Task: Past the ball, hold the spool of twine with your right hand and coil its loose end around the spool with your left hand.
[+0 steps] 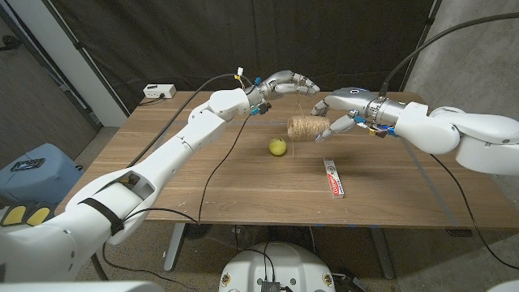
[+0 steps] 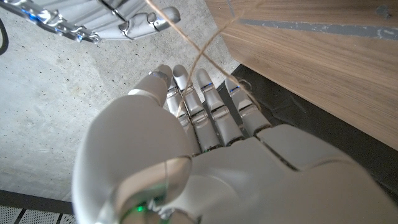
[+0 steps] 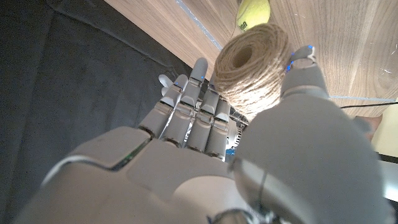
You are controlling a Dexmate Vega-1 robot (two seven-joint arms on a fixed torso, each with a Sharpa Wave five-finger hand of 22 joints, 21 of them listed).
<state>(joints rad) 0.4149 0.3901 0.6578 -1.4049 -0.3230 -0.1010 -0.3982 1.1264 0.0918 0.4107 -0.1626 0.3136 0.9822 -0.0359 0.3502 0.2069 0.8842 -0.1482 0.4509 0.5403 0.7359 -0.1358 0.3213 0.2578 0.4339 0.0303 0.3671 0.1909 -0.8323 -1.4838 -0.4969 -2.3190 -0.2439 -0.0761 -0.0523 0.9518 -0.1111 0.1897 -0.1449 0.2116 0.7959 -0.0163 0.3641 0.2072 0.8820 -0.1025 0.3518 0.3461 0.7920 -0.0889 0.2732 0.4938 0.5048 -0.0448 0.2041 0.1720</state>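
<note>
I see the spool of twine [image 1: 305, 127], a fat cylinder of rough tan fibre, lifted above the wood-grain bench [image 1: 243, 174] and clamped between the thumb and fingers of my right hand [image 1: 340, 109], just beyond the small yellow-green ball [image 1: 277, 147]. My left hand [image 1: 284, 83] hovers beside it, fingers closed together around the thin loose strand [image 2: 198, 57]. A flat red-and-white box [image 1: 333, 177] lies nearer on the bench.

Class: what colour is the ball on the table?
Yellow-green; the ball shows best in the head view.
</note>
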